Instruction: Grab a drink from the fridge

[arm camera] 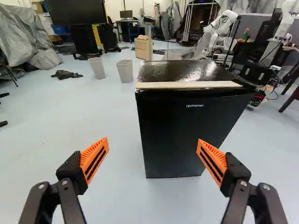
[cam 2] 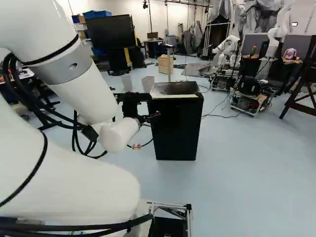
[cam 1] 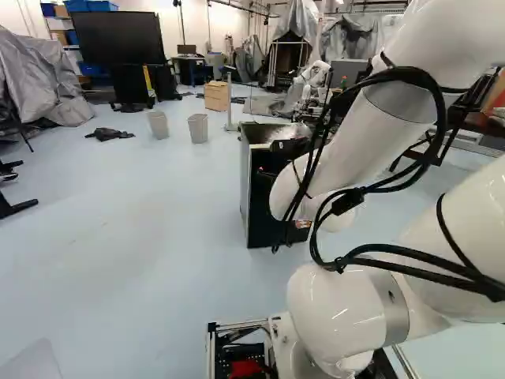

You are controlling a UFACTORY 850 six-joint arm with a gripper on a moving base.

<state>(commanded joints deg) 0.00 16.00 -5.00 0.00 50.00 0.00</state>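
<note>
A pale blue floor [cam 2: 247, 173] runs through a cluttered workshop, with a big dark screen [arm camera: 77, 11] at the back and a grey sheet [arm camera: 18, 37] heaped near it. A dark cloth [arm camera: 67, 74] lies crumpled on the floor, close to two grey bins [arm camera: 125, 71] that stand apart from each other. Behind the bins and over toward the fridge side is a wooden cabinet [arm camera: 142, 48]. At the right of the right base view, another robot [cam 2: 272, 49] rises in white among carts and cables.

The fridge [cam 2: 177, 128] is black and upright on the floor, straight ahead of me. Its door is closed, so I can't see inside. A pale strip [arm camera: 189, 85] runs along the front edge of its glossy top, which catches the light.

My claw [cam 2: 148, 118] reaches toward the fridge and has hold of nothing. Looking along the claw [arm camera: 153, 141], I see its two fingers spread wide, their orange pads [arm camera: 93, 156] well apart and slanted. The fridge front shows in the gap between them, farther off than the fingertips, and neither finger is touching it.
</note>
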